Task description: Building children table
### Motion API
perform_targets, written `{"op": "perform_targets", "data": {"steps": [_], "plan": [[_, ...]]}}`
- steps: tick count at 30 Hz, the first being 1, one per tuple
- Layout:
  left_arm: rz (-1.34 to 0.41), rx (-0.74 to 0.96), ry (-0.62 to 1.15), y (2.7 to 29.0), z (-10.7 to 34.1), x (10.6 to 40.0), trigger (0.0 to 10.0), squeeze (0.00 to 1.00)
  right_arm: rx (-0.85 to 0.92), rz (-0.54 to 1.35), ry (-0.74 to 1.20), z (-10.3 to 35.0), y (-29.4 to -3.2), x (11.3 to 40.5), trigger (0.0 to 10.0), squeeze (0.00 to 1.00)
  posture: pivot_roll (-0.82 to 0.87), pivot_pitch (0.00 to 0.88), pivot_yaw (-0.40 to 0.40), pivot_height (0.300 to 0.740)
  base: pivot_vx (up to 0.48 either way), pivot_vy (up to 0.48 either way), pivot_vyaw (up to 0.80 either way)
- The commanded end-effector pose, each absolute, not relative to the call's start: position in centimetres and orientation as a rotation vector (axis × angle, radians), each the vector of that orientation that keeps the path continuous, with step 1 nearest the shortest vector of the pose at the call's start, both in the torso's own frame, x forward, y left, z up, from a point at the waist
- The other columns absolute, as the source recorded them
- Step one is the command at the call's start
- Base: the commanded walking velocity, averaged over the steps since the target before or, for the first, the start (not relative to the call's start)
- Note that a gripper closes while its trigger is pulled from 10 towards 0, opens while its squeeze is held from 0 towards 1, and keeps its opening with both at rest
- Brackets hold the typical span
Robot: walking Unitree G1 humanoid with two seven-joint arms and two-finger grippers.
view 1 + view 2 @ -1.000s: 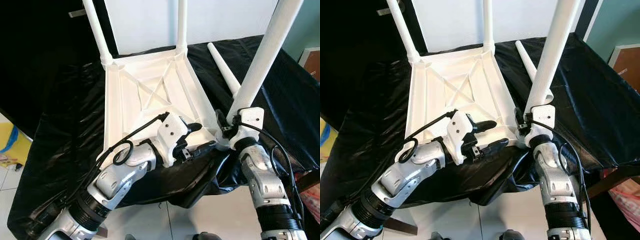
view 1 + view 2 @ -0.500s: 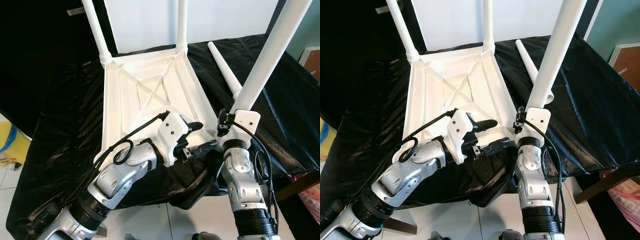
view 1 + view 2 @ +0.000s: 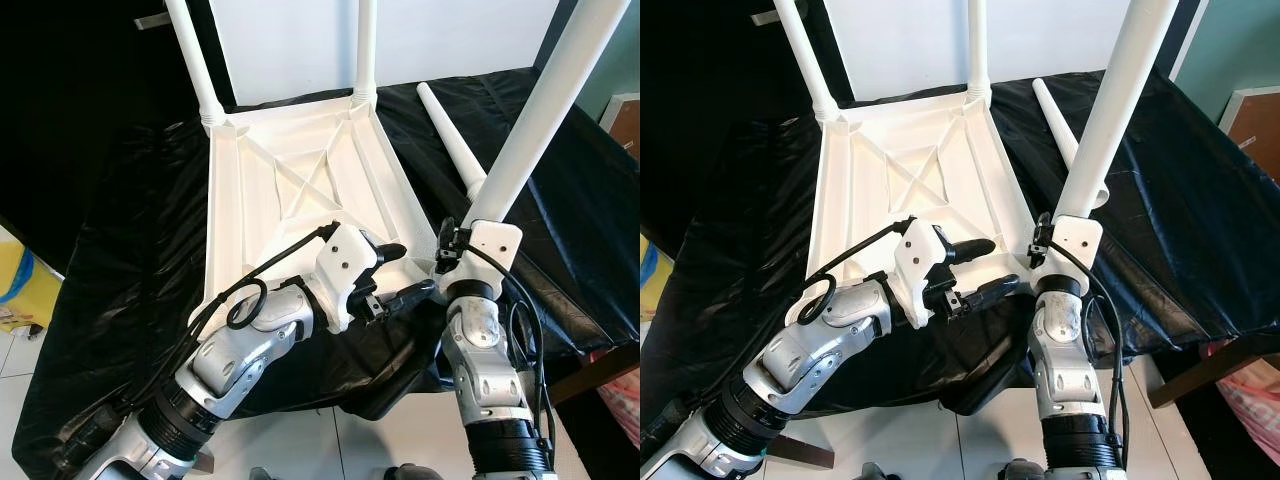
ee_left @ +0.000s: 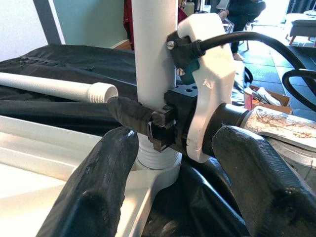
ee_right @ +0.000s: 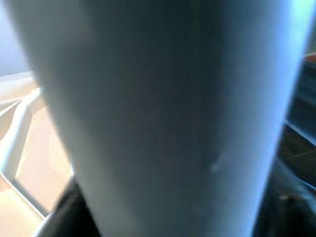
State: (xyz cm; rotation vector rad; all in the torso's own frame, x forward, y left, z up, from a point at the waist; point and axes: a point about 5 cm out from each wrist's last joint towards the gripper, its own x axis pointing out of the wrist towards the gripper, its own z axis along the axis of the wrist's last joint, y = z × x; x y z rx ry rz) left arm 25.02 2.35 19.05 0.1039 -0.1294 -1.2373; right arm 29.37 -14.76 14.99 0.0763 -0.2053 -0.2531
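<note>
The right end effector (image 4: 148, 116) was clamped on a white table leg (image 3: 530, 125) at the upturned tabletop's (image 3: 290, 190) near corner; the left end effector (image 3: 400, 275) hovered beside it, fingers apart.

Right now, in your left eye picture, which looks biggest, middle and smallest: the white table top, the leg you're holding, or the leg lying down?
1. Table top
2. Held leg, though nearness enlarges it
3. Loose leg

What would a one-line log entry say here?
right gripper: shut on table leg at corner socket | left gripper: open, by tabletop | spare leg: lying loose
</note>
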Motion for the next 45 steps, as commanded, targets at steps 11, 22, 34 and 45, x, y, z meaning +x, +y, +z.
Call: {"op": "perform_targets", "data": {"steps": [11,22,34,45], "plan": [[-1.417,0.117,-0.128,1.9,19.1,24.0,10.0,0.0,0.105,-0.145,-0.236,15.0,-14.5,28.9,10.0,1.0,-0.1,0.074,0.056,0.74,0.0,0.0,0.0],[-1.412,0.114,-0.129,1.8,19.1,24.1,10.0,0.0,0.047,0.106,-0.234,15.5,-16.7,29.3,10.0,0.0,-0.11,0.083,0.054,0.74,0.0,0.0,0.0],[-1.417,0.118,-0.129,1.9,19.2,24.2,10.0,0.0,-0.09,0.393,-0.156,15.4,-19.7,29.8,10.0,0.0,-0.11,0.083,0.063,0.74,0.0,0.0,0.0],[-1.426,0.122,-0.129,1.9,19.3,24.3,10.0,0.0,-0.136,0.543,-0.112,15.6,-20.5,31.0,10.0,0.0,-0.11,0.077,0.075,0.74,0.0,0.0,0.0]]}}
